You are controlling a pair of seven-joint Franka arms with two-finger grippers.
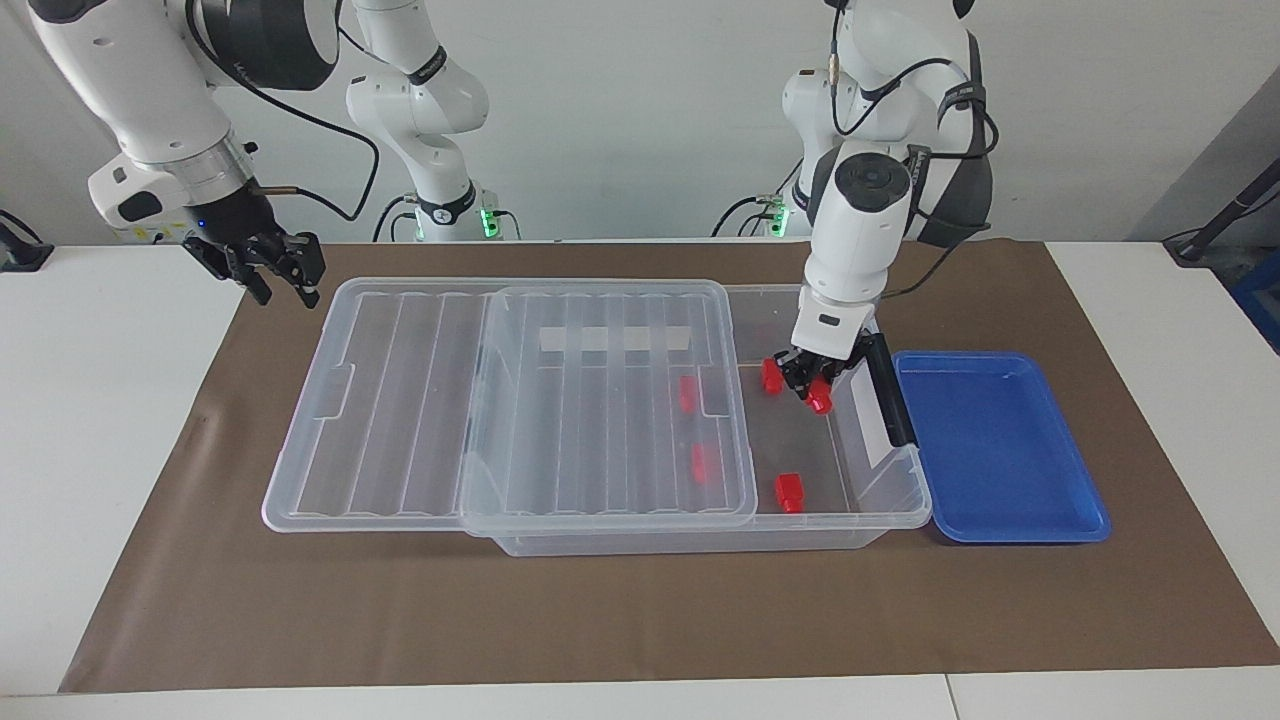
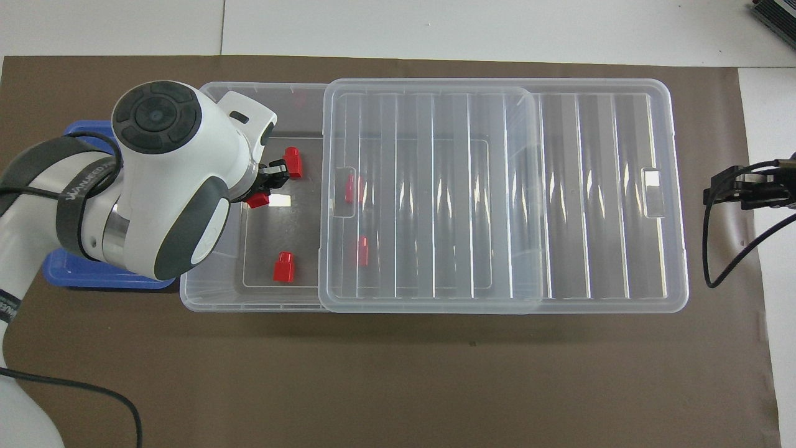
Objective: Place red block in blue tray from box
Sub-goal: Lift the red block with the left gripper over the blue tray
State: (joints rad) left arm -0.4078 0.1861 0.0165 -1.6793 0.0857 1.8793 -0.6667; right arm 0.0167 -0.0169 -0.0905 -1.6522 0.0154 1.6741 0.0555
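- Now you see the left gripper inside the uncovered end of the clear ribbed-lidded plastic box, clenched on a small chunky red block.
- Your glossy blue tray lies beside the box.
- Your right gripper waits open over the brown mat's edge.

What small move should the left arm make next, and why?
Probably lift straight up. The left gripper is down in the open end of the box, its fingers apparently shut on a red block, with another block beside it. The blue tray holds no block, so rising above the box wall comes first. The right gripper waits.
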